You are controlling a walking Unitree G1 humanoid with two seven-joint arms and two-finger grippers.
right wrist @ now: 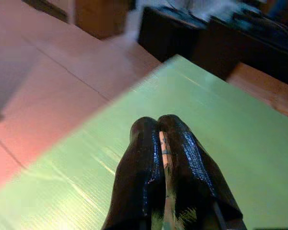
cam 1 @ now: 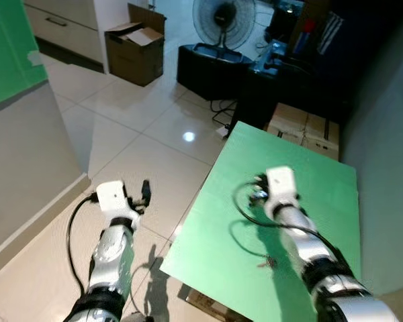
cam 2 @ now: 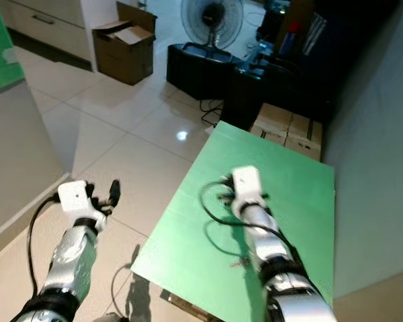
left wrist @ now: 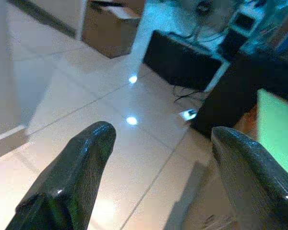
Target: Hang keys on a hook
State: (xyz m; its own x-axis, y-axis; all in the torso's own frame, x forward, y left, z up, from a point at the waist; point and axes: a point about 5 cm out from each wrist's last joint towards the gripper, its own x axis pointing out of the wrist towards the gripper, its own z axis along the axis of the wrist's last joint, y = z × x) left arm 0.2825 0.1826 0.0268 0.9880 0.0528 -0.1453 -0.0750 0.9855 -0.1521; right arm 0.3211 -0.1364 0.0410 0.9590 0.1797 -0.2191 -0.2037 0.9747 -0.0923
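The right gripper (right wrist: 164,158) hovers over the green board (cam 1: 322,188), fingers pressed together on a thin strip, too little of it visible to identify; a small set of keys can be made out on the board. The left gripper (left wrist: 158,163) hangs over the tiled floor (cam 1: 148,147), fingers apart. Beyond stand a cardboard box (cam 1: 136,50) and fan (cam 1: 223,21).

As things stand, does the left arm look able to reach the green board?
Probably yes. The left claw hangs open over the floor just left of the board, with nothing between them; a sideways swing should reach its edge.
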